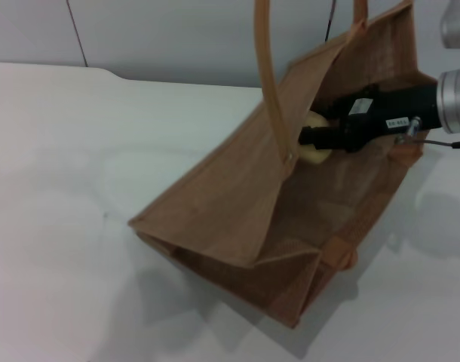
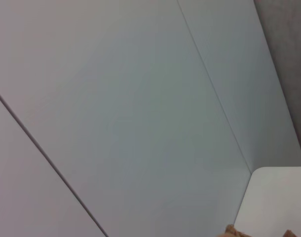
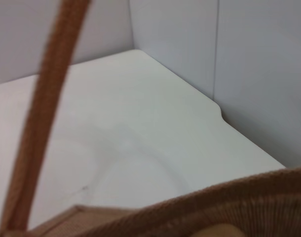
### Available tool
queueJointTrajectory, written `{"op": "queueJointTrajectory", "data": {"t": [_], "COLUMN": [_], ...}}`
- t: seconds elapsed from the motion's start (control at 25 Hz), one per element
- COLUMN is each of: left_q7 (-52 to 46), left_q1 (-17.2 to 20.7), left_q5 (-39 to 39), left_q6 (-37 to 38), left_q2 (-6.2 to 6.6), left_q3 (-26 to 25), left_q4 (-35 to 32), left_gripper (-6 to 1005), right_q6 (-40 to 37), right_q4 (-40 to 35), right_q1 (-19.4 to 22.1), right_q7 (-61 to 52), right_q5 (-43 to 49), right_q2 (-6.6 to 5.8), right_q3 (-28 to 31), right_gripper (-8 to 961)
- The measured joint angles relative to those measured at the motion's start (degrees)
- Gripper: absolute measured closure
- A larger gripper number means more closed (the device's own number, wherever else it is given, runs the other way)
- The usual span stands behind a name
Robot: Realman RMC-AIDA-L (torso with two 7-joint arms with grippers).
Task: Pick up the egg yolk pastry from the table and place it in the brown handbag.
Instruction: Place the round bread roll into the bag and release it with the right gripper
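Observation:
The brown handbag [image 1: 237,204] stands open on the white table [image 1: 72,188], tilted, with one thin handle [image 1: 271,90] arching up. My right gripper [image 1: 314,139], black, reaches in through the bag's mouth from the right. It is shut on the pale-yellow egg yolk pastry [image 1: 318,155], held inside the bag just under the rim. In the right wrist view the handle [image 3: 42,123] and the woven rim [image 3: 229,202] fill the near field. The left gripper is out of view; its wrist view shows only wall, a table corner [image 2: 279,197] and a scrap of the bag [image 2: 233,230].
A grey panelled wall [image 1: 177,38] runs behind the table. The table's rounded far corner [image 3: 217,106] lies beyond the bag. White table surface stretches to the left of the bag and in front of it.

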State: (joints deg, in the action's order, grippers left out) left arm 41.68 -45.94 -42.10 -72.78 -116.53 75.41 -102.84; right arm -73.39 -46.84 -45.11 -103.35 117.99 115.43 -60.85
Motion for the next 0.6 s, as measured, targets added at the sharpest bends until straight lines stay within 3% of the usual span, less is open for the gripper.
{"op": "queueJointTrajectory", "data": {"t": [0.32,0.52,0.6], "left_q7": [-0.02,-0.02,-0.01], "left_q1": [0.53,1.06,1.40], "left_q5": [0.45,0.60,0.64], "left_q6": [0.01,0.24,0.39], "left_q2": [0.06,0.08,0.11], "left_q3": [0.01,-0.11,-0.26], "left_q4": [0.00,0.01,0.03], "left_gripper": [886,885,885], "right_q6": [1.51,1.47,1.32], "right_q4": [0.30,0.29,0.29], "right_q1": [-0.82,-0.76,-0.50], "right_q7": [-1.65,-2.01,-2.03], "right_q5": [1.48,1.49,1.51], "right_q2": [-0.09,-0.21,-0.23], "right_q3": [0.43,0.42,0.48], "right_gripper": [497,241,189]}}
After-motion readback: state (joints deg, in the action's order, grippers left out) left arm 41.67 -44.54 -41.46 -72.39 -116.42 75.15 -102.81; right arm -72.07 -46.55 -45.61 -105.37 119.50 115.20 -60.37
